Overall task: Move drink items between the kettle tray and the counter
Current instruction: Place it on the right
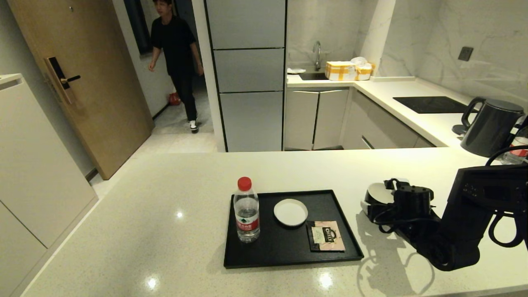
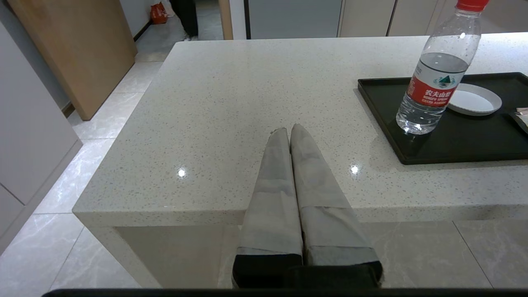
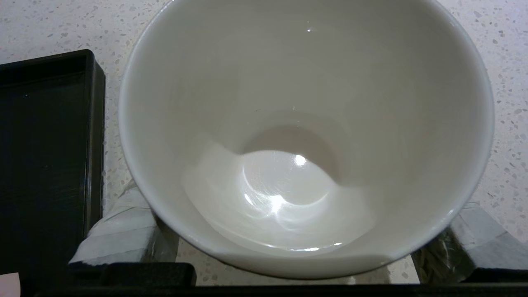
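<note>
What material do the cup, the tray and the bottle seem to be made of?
Cup: probably glazed ceramic; its white inside is glossy with sharp highlights. Tray: matte black, perhaps plastic or lacquered wood; barely reflective. Bottle: clear thin plastic, with red cap and label.

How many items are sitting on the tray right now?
3: water bottle at its left, white saucer mid-tray, tea sachet at right. The cup is off it.

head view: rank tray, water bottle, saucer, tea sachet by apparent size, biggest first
1. kettle tray, by far the largest.
2. water bottle.
3. white saucer and tea sachet: too alike in apparent area to rank.
All sit at a similar distance from the camera, so nearness hardly skews this.
</note>
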Robot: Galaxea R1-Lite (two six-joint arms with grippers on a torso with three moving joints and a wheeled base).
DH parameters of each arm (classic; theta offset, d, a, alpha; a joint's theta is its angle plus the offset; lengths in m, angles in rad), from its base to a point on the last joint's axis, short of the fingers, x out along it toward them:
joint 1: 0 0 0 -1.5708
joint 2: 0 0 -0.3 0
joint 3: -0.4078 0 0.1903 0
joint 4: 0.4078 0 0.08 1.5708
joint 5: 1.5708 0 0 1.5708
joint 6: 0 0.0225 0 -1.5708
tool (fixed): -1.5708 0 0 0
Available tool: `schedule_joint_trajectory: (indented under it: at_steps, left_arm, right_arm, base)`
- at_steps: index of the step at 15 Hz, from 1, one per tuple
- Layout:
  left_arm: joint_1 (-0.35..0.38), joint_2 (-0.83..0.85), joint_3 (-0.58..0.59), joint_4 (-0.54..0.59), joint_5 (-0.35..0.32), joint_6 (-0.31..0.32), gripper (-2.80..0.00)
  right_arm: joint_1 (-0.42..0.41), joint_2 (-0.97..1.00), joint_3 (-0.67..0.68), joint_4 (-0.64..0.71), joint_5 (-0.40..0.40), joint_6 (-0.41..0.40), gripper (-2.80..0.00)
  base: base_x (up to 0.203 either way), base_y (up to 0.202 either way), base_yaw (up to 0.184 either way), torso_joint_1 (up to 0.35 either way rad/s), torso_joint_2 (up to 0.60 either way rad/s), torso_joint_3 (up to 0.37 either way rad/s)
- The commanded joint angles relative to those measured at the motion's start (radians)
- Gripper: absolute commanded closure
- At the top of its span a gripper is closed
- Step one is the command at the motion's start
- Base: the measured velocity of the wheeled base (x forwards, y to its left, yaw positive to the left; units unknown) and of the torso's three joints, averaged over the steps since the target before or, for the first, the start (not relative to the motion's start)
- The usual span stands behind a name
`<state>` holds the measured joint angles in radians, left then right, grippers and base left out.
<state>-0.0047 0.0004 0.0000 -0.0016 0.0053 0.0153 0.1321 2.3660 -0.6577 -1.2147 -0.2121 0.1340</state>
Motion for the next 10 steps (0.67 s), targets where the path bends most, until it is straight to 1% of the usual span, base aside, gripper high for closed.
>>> schedule_joint_trajectory:
  at_steps: [1, 10]
  left_arm:
    - [0.000, -0.002, 0.002, 0.000, 0.001, 0.000, 0.00]
    - [0.000, -0.002, 0.002, 0.000, 0.001, 0.000, 0.00]
  right_arm:
    - [0.000, -0.004, 0.000, 0.000, -0.001, 0.001, 0.00]
    - [0.000, 0.010, -0.007, -0.005, 0.002, 0.001, 0.00]
  base:
    - [0.000, 0.000, 0.000, 0.000, 0.00, 0.000]
    - [0.000, 0.000, 0.000, 0.000, 0.00, 0.000]
